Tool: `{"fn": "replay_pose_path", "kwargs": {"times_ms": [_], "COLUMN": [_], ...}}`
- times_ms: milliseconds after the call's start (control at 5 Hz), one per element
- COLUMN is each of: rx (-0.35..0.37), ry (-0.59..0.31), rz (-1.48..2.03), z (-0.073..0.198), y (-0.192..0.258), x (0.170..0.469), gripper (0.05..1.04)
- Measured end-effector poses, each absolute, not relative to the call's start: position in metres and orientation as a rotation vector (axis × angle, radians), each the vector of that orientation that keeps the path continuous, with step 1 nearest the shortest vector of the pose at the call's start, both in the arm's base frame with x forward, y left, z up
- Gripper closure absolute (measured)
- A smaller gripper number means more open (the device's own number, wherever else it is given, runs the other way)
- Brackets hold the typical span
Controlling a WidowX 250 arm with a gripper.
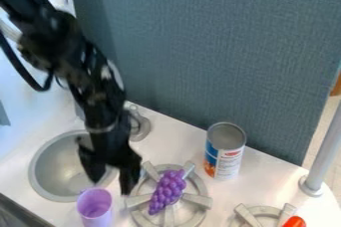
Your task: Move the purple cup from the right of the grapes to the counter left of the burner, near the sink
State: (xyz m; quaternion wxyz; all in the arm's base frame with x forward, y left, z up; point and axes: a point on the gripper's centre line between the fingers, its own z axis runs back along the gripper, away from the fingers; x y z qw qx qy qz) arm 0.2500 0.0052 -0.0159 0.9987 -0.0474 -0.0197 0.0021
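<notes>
The black gripper (110, 178) hangs open at the lower left, over the right side of the sink, its two fingers apart and pointing down. Just below it in the view stands a light purple cup (94, 210), with nothing seen between the fingers. A bunch of purple toy grapes (167, 191) lies tilted across a grey stove burner (197, 200), to the right of the gripper. Behind and right of the grapes, an upright tin can (224, 152) with a blue, white and red label stands on the counter.
The round metal sink (41, 183) lies at the left, with a grey faucet (140, 125) behind it. A blue-grey panel (220, 56) borders the counter's back. At the right are a grey pole (324, 154), a second burner (266, 211) and a red-orange object (294, 222).
</notes>
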Motion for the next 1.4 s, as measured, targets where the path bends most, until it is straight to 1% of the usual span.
{"fn": "replay_pose_path", "kwargs": {"times_ms": [200,400,600,1400], "rx": [-0.123,-0.105,-0.078,-0.078], "ry": [-0.060,-0.087,-0.009,-0.012], "rz": [-0.126,-0.194,-0.209,-0.209], "z": [0.002,0.003,-0.024,-0.024], "y": [-0.030,-0.048,-0.052,-0.053], "x": [0.268,0.277,0.279,0.280], "gripper": [0.075,0.075,0.075,0.075]}}
